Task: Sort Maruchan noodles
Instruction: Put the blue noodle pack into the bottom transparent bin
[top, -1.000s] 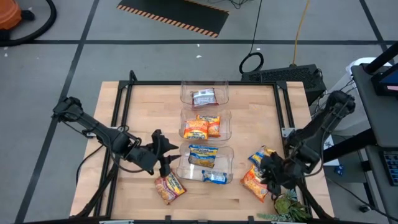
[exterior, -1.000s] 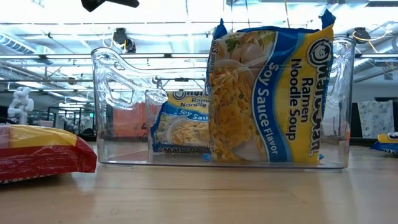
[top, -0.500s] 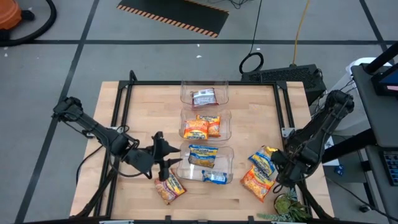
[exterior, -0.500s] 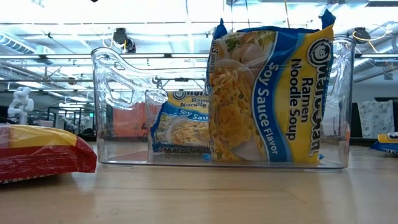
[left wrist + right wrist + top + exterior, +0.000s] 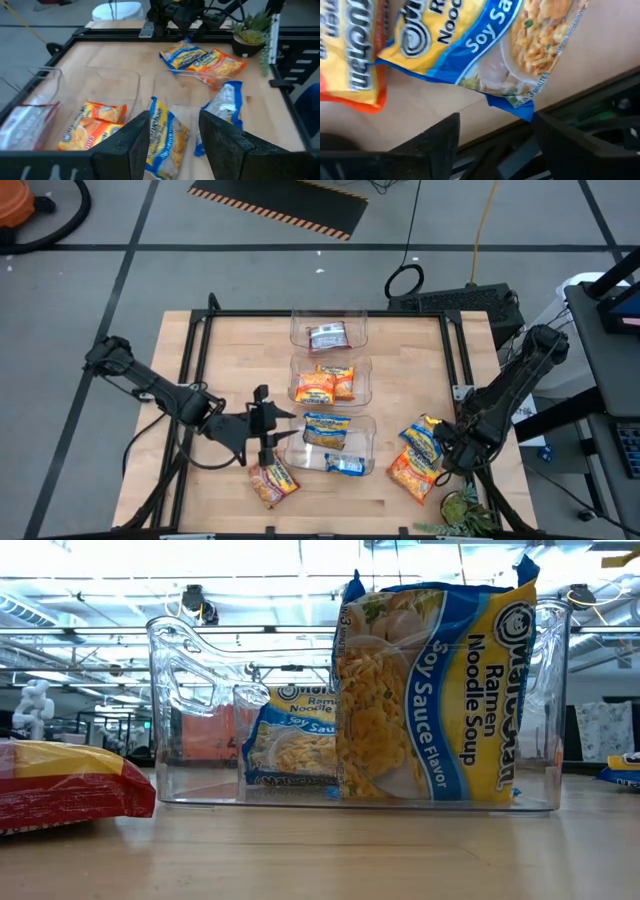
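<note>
Even, bright overhead light fills the scene, casting soft shadows. Ceiling lamps flare white behind the clear bin (image 5: 200, 720) in the low view. The right wrist view is blurred; packet film glints.

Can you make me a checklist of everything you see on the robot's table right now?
Surface: wooden table with a black frame around it.
Job's things: three clear bins in a row down the middle. Far bin holds one reddish-brown packet; middle bin holds orange packets; near bin holds two blue-and-yellow packets. Loose: a packet at the near edge on the left, and a blue-and-yellow packet lying on an orange packet at the right.
Clutter: small potted plant at the near right corner.
Grippers: left gripper open, empty, beside the near bin. Right gripper open, empty, at the loose pair.
Cables: black coil on the floor beyond the table.
Surroundings: striped floor mat.
</note>
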